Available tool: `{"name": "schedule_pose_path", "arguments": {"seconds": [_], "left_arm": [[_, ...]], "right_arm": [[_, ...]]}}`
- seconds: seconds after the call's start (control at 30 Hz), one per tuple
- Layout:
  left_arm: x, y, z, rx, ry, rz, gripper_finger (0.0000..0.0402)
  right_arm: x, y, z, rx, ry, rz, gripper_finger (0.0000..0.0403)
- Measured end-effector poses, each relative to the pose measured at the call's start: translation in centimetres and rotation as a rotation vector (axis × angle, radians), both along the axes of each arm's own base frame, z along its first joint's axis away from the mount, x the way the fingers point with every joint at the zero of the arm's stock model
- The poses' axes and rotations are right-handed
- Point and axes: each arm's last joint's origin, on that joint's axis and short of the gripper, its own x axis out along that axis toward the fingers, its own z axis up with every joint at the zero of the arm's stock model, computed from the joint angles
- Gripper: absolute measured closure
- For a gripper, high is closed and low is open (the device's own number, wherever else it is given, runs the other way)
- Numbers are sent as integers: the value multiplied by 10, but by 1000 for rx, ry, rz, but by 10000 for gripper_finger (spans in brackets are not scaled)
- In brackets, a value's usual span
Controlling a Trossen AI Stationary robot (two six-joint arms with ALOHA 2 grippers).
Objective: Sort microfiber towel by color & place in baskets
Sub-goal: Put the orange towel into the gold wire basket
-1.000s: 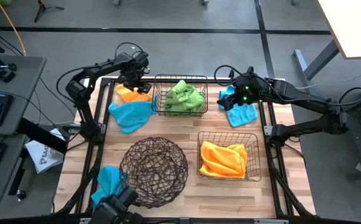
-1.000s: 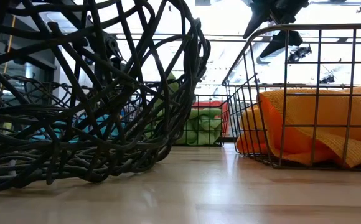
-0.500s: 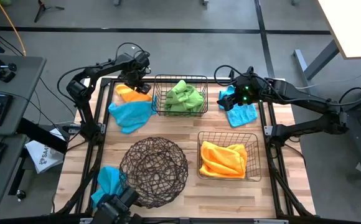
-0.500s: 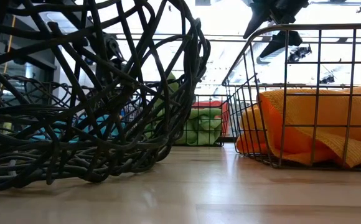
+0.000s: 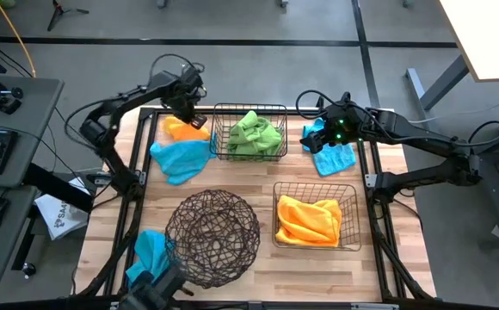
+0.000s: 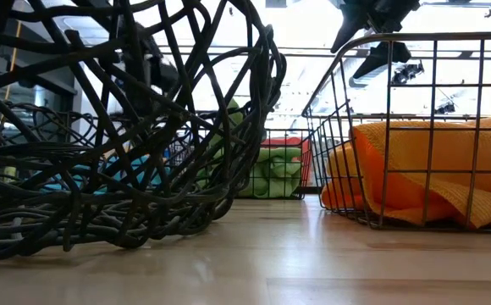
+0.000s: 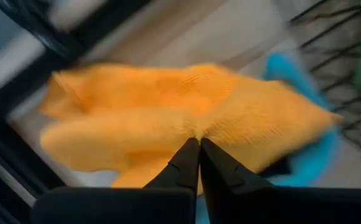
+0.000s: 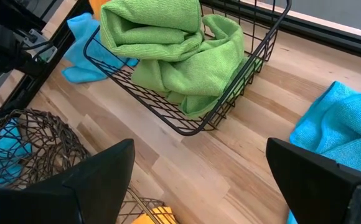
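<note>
An orange towel (image 5: pixel 181 131) lies at the table's far left, partly over a blue towel (image 5: pixel 181 159). My left gripper (image 5: pixel 189 117) is above it, shut on it (image 7: pixel 198 142). A rectangular basket (image 5: pixel 219 148) holds green towels (image 5: pixel 251 133). Another rectangular basket (image 5: pixel 350 220) holds orange towels (image 5: pixel 310 221). The round woven basket (image 5: pixel 212 237) stands near the front. My right gripper (image 5: pixel 315 138) hangs open over the table's far right, beside a blue towel (image 5: pixel 335 158). Nothing is between its fingers (image 8: pixel 199 180). My left gripper pinches a raised fold near the orange towel's middle (image 7: pixel 196 127) between its two fingertips. The fingers come from above and point down. Creases run in toward the fingertips. The towel's outer parts (image 7: pixel 93 143) spread out below, over the table and the blue towel.
Another blue towel (image 5: pixel 150 250) lies at the near left, beside the round basket. A black frame (image 5: pixel 136 172) runs along the table's edges. Bare wood (image 5: pixel 258 176) shows between the baskets in the middle.
My left gripper has shut on the orange towel, and its arm has risen a little. My right gripper and the other towels have stayed put.
</note>
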Motion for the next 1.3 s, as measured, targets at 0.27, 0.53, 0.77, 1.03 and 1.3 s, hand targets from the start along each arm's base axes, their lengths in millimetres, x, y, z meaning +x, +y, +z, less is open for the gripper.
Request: {"name": "schedule_pose_path", "arguments": {"seconds": [0.27,0.53,0.77,1.03,1.3], "left_arm": [[4,-24,37,89,-134,-187,401],[-3,-53,102,176,-478,-139,401],[-35,-93,200,435,-721,-135,401],[-35,-142,276,589,-961,-215,401],[36,-179,285,523,-1079,-386,401]], "right_arm": [[0,0,0,0,0,0,45],[0,0,0,-11,5,18,45],[0,0,0,-15,7,23,45],[-9,3,8,-107,-5,104,45],[-48,17,34,-226,-128,113,45]]}}
